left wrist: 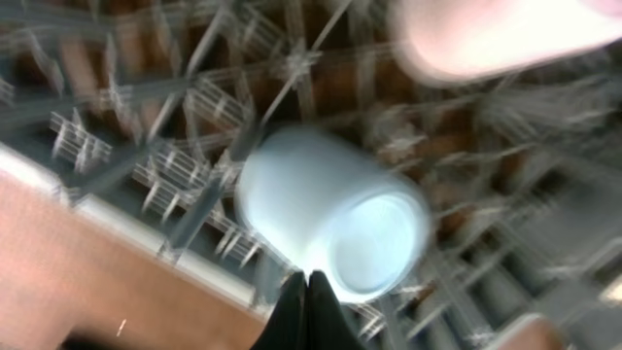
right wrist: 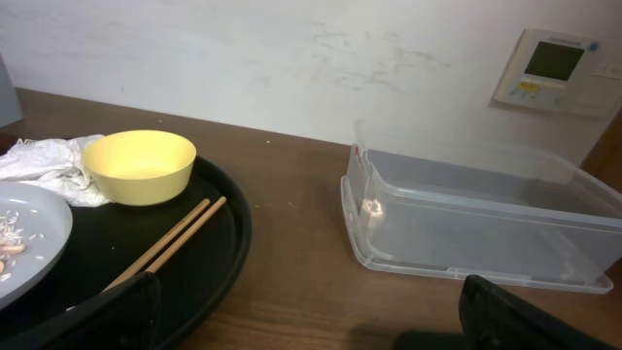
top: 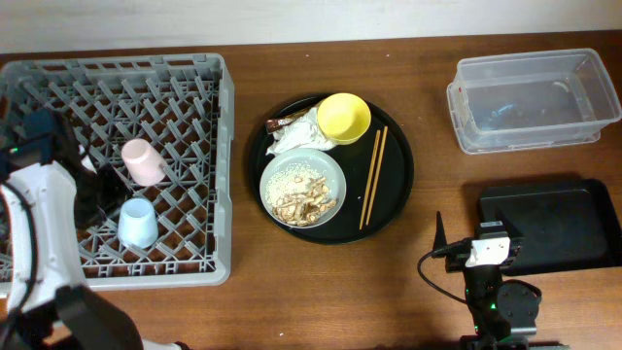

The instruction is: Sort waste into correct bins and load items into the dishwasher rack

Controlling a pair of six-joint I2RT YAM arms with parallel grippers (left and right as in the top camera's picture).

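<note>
Logging brown wooden table, white wall behind; landmark: round black tray.
Left of it the grey rack is holding the pink cup and light blue cup; the left gripper is pinching shut above the latter, and the right gripper is gaping wide.

Top-down overhead; left wrist above rack

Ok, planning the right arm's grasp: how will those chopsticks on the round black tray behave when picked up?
Probably stiff and light: the chopsticks are thin wood. They lie flat side by side on the round black tray, so one may roll away or slip free.
</note>
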